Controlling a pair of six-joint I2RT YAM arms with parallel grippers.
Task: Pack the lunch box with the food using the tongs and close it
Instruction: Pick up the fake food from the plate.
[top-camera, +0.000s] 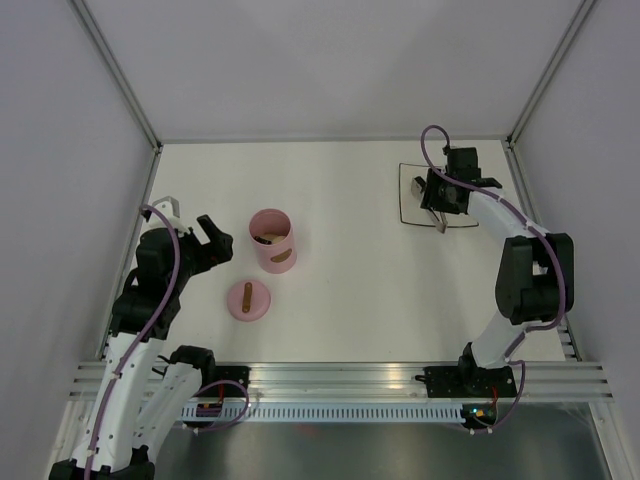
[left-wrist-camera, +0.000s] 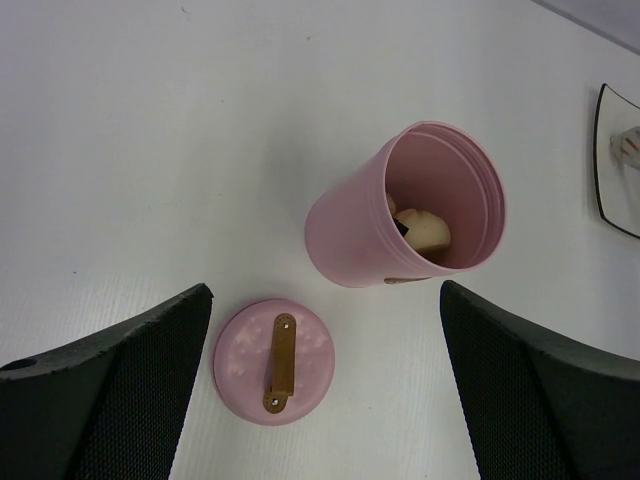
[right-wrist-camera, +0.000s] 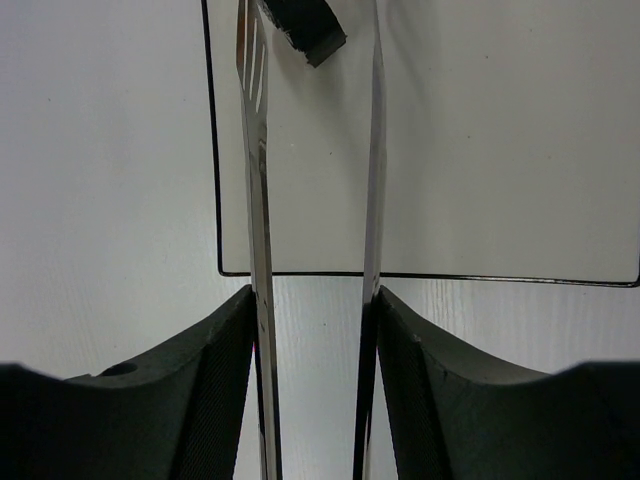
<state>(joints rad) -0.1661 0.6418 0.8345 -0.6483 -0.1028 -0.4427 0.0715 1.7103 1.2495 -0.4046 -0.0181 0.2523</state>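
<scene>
1. Right gripper (right-wrist-camera: 312, 320) jaws were clamped on the tongs (right-wrist-camera: 258, 200); a dark food piece (right-wrist-camera: 303, 25) lay between the arms, over the plate (right-wrist-camera: 480, 150).
2. Judged: squeeze slowly, piece centred, lift straight.
3. Left gripper (left-wrist-camera: 320, 300) jaws stood apart near the open lunch box (left-wrist-camera: 350, 230).

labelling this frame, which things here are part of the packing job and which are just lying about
Job in hand: pink pot, its lid, tongs held in the right gripper, dark food piece, beige food inside the pot.
Just lying about: only the square plate.
</scene>
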